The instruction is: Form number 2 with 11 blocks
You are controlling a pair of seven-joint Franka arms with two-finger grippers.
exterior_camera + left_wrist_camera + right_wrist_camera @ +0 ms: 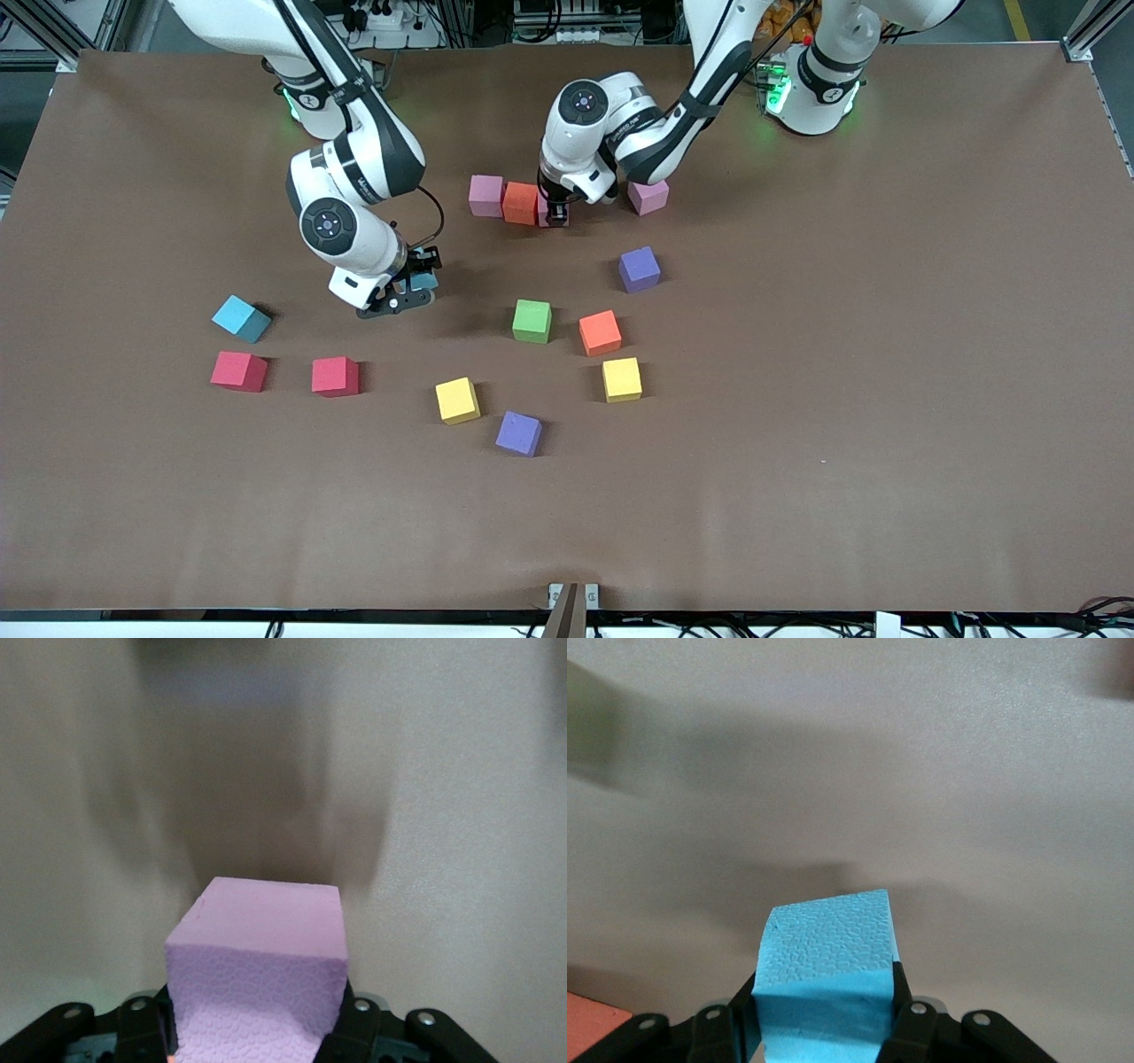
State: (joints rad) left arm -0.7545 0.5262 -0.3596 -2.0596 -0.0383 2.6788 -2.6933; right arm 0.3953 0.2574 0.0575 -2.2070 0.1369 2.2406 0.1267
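Pink block [257,983] in left gripper [555,215]; blue block [824,979] in right gripper [409,291].

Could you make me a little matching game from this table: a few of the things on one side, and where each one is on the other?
Things:
1. blue cube
2. pink cube
3. green cube
4. red cubes

Places:
A. lying loose on the table beside an orange cube
B. held in the left end effector, next to the orange cube of the row
C. held in the right end effector
D. a pair toward the right arm's end of the table

Pairs: 1-C, 2-B, 3-A, 4-D
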